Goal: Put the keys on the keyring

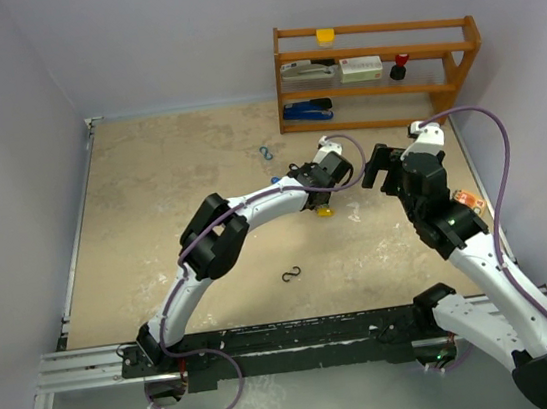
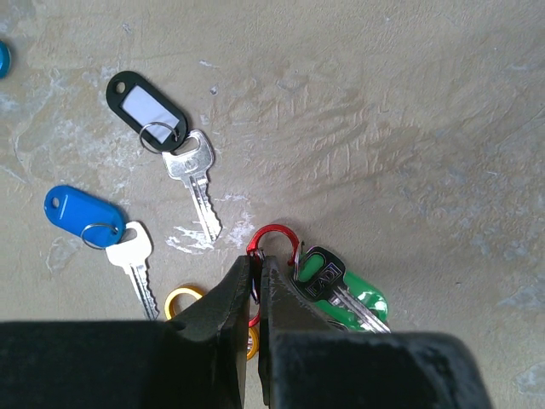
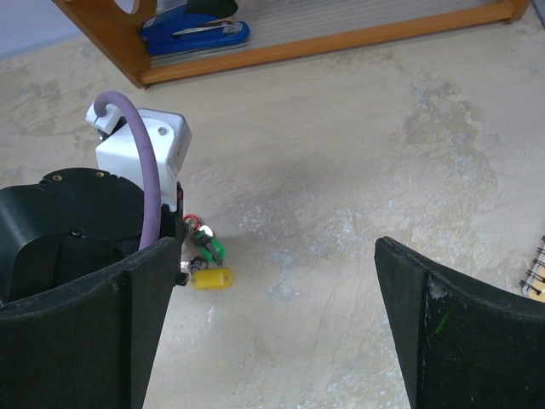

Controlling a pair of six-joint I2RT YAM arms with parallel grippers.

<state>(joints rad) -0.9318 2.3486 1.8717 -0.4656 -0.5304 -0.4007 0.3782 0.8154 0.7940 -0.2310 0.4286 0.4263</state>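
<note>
My left gripper (image 2: 256,260) is shut on the red keyring (image 2: 276,234), a carabiner-like ring lying on the table. A key with a green tag (image 2: 362,300) hangs on that ring, right of the fingers. A key with a black, white-labelled tag (image 2: 146,111) and a key with a blue tag (image 2: 81,213) lie loose to the upper left. A yellow-orange S-hook is partly hidden under the left finger; a yellow tag shows in the right wrist view (image 3: 211,279). My right gripper (image 3: 281,315) is open and empty, hovering to the right of the left gripper (image 1: 318,194).
A wooden shelf (image 1: 376,60) with a blue stapler (image 3: 194,31) stands at the back right. A blue S-hook (image 1: 267,152) lies behind the left gripper and a black S-hook (image 1: 292,276) lies in front. An orange object (image 1: 470,200) sits at the right edge.
</note>
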